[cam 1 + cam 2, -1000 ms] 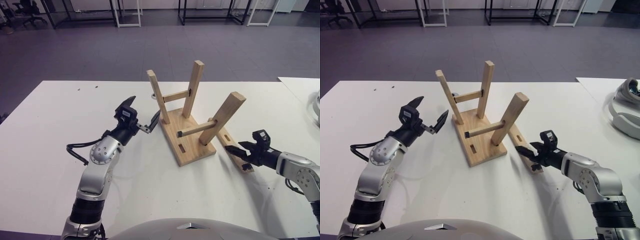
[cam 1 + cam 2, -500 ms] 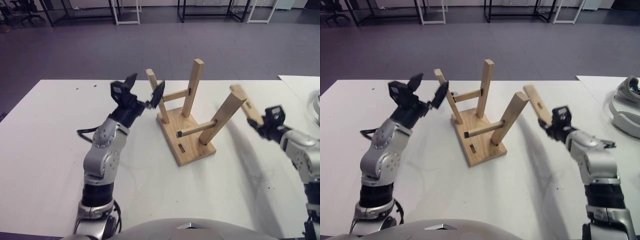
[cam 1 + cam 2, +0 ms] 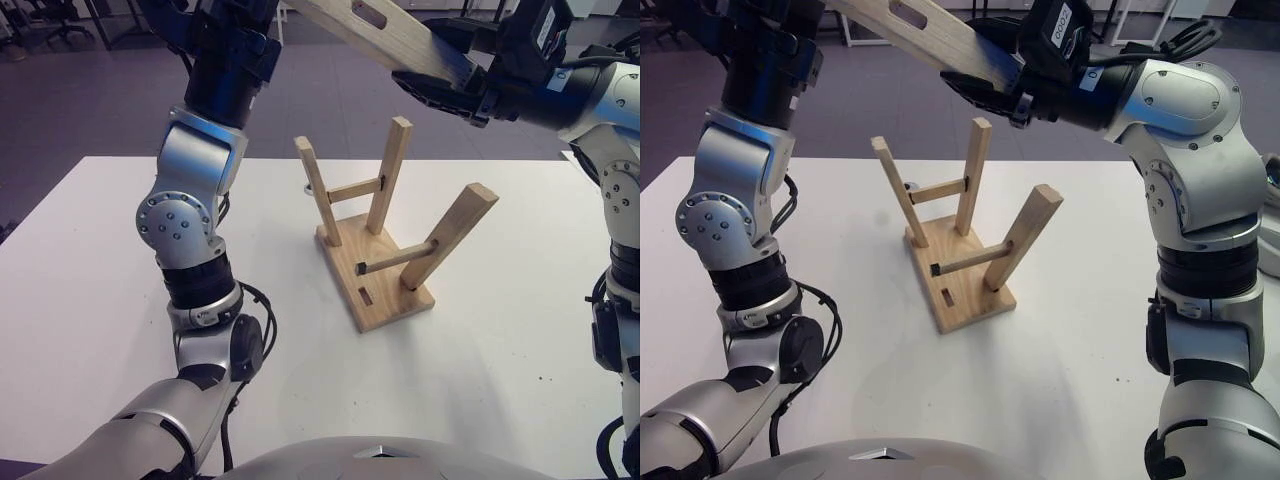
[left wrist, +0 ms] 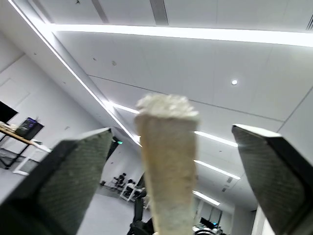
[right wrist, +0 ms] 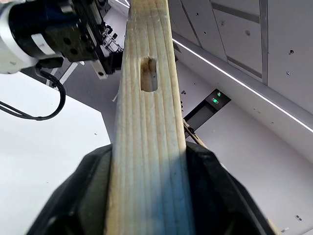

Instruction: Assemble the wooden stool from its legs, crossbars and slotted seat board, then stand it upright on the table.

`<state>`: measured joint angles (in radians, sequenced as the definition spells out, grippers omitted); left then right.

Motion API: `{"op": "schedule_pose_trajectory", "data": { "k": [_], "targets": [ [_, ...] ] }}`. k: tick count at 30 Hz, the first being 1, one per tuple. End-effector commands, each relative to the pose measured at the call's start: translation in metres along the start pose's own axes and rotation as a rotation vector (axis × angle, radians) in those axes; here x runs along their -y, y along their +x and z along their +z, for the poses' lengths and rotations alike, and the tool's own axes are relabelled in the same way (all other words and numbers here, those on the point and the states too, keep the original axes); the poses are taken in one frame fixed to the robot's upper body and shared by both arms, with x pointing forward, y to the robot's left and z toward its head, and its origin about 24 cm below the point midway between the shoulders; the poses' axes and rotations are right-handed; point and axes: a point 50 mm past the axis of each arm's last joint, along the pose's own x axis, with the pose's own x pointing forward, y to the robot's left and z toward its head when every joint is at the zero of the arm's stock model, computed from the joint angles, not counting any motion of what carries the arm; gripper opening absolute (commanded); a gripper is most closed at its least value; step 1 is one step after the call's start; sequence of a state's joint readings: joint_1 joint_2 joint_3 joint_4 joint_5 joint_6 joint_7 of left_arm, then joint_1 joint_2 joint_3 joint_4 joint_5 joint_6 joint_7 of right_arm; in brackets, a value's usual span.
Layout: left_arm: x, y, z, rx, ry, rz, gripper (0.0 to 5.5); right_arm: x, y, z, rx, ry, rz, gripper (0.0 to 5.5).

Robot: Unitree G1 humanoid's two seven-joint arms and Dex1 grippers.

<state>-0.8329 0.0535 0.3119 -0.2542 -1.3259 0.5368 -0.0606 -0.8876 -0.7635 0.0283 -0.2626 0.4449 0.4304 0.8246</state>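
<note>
Both arms up from table level since second ago; my right pincer (image 3: 425, 62) clenched on loose leg (image 3: 385, 30), held high above upturned three-legged stool (image 3: 375, 290) on table (image 3: 100, 250); my left pincer (image 4: 168, 130) spread wide astride leg's end

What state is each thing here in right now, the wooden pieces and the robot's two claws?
Part-built light wooden stool: upside down on the white table, three legs and two crossbars fitted, fourth leg not fitted.
Loose pale wooden leg: held tilted in the air above the stool.
Right gripper: shut on the loose leg.
Left gripper: open, fingers either side of the leg's end, not touching.
</note>
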Motion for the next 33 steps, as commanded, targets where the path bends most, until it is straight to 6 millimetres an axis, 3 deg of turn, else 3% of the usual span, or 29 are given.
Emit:
{"op": "schedule_pose_trajectory", "data": {
  "k": [1,16,20,24,26,29,30,33],
  "targets": [
    [0.007,0.003,-0.004,-0.030,0.003,-0.032,3.72,-0.004,0.005,0.005,0.025,-0.001,0.016,2.07],
    [-0.002,0.000,-0.013,-0.027,0.004,0.028,1.14,-0.009,0.013,0.012,0.052,0.001,-0.019,2.07],
    [-0.003,-0.001,-0.012,-0.013,0.010,0.041,1.06,-0.013,0.015,0.012,0.056,0.006,-0.009,2.07],
    [-0.007,-0.007,-0.002,0.025,0.037,0.083,1.02,-0.015,0.013,0.008,0.051,0.078,-0.014,2.99],
    [-0.009,-0.019,0.004,0.024,0.051,0.122,1.02,0.008,0.002,0.003,0.048,0.235,-0.144,3.43],
    [-0.012,-0.048,0.013,-0.005,0.086,0.198,1.02,0.043,-0.038,-0.032,-0.068,0.448,-0.374,3.47],
    [-0.011,-0.058,0.017,0.000,0.086,0.229,1.02,0.043,-0.049,-0.048,-0.107,0.546,-0.396,3.47],
    [-0.009,-0.087,0.020,-0.035,0.149,0.334,1.02,0.011,-0.072,-0.102,-0.271,0.728,-0.356,3.47]
  ]
}}
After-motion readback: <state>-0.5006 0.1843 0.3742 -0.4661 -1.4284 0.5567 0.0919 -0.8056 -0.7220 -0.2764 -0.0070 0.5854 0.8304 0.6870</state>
